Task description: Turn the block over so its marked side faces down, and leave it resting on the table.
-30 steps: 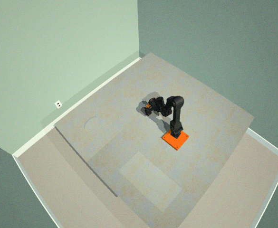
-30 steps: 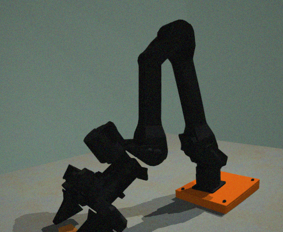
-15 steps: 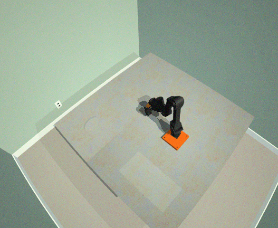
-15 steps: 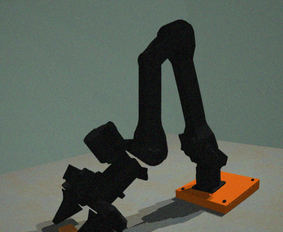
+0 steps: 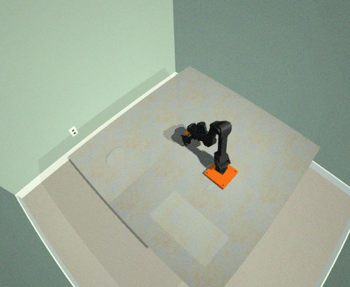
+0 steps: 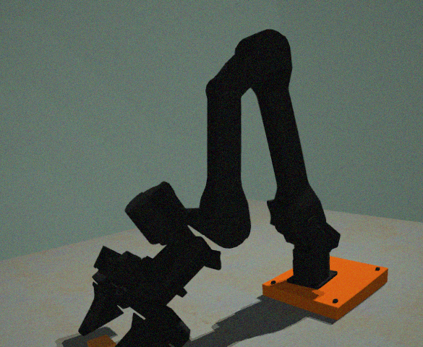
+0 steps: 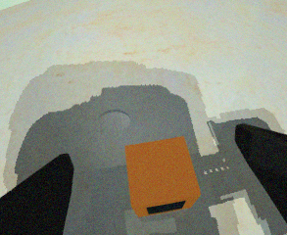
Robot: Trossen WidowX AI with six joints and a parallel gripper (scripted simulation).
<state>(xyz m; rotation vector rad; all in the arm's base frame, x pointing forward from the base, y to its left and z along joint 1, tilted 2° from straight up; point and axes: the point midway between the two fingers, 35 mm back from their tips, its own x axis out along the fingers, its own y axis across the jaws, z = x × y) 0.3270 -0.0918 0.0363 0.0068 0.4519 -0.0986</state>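
The gripper [image 7: 159, 186] was spread wide, holding nothing — the orange block [image 7: 162, 171] looked small, rigid and light; flat opposite sides seemed best for gripping.

The arm [image 6: 263, 123] folds over, wrist angled down, pincer [image 6: 124, 321] spread wide, gripping nothing.

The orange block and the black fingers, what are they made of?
The block looks like matte painted wood or plastic: flat even orange, sharp edges, no shine. The fingers look like dull black plastic or coated metal; too dark to tell which.
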